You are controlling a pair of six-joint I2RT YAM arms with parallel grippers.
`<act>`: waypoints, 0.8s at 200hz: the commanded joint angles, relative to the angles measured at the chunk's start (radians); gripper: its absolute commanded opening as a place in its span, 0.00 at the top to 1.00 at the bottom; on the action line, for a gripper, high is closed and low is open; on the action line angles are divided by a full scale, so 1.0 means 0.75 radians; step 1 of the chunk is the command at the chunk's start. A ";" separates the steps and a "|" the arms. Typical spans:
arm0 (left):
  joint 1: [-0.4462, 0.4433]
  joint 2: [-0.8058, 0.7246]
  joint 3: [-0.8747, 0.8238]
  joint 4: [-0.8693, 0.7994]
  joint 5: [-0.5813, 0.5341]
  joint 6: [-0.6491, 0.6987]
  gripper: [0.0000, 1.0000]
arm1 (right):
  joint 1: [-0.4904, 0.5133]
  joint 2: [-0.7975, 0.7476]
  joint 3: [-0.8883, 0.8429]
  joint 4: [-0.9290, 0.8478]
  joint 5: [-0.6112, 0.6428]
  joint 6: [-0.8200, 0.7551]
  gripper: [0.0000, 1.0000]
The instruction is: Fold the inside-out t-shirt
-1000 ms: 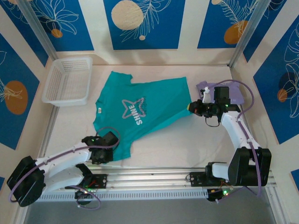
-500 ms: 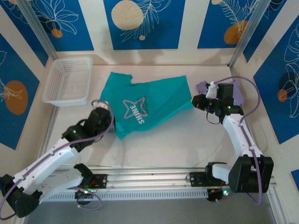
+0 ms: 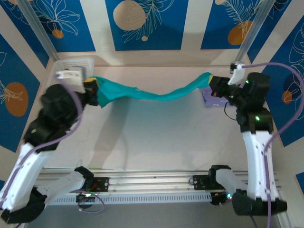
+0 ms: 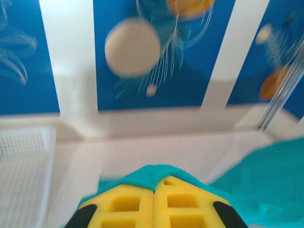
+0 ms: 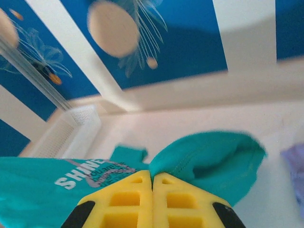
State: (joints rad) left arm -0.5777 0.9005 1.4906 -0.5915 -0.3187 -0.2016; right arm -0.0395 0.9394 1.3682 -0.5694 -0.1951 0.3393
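Two arms stand at the near edge of the table [image 3: 156, 147]: left arm [image 3: 33, 142] and right arm [image 3: 259, 142]. Above the table's middle the inside-out t-shirt [image 3: 156, 96] hangs stretched between them, sagging, clear of the table. Left jaws pinch shut on one end, right jaws on the other. At the table's far left sits a white basket [image 3: 76, 62]; at far right, a lavender shirt [image 3: 209, 98].
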 commanded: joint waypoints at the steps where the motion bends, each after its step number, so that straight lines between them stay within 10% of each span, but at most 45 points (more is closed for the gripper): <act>1: 0.007 -0.086 0.185 -0.007 0.064 0.082 1.00 | 0.002 -0.118 0.145 -0.136 0.041 -0.068 1.00; 35: 0.007 -0.071 0.443 0.035 0.098 0.136 1.00 | 0.002 -0.209 0.385 -0.220 0.108 -0.119 1.00; 91: 0.020 0.282 0.596 0.087 -0.281 0.374 1.00 | 0.002 -0.127 0.444 -0.156 0.126 -0.150 1.00; 160: 0.422 0.844 0.183 0.455 0.097 0.174 1.00 | 0.039 0.453 -0.004 0.423 0.136 -0.164 0.98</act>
State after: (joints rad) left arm -0.3305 1.3903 1.7123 -0.4107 -0.3504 -0.0177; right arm -0.0303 1.0573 1.4467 -0.4572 -0.1280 0.2348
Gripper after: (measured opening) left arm 0.046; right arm 0.065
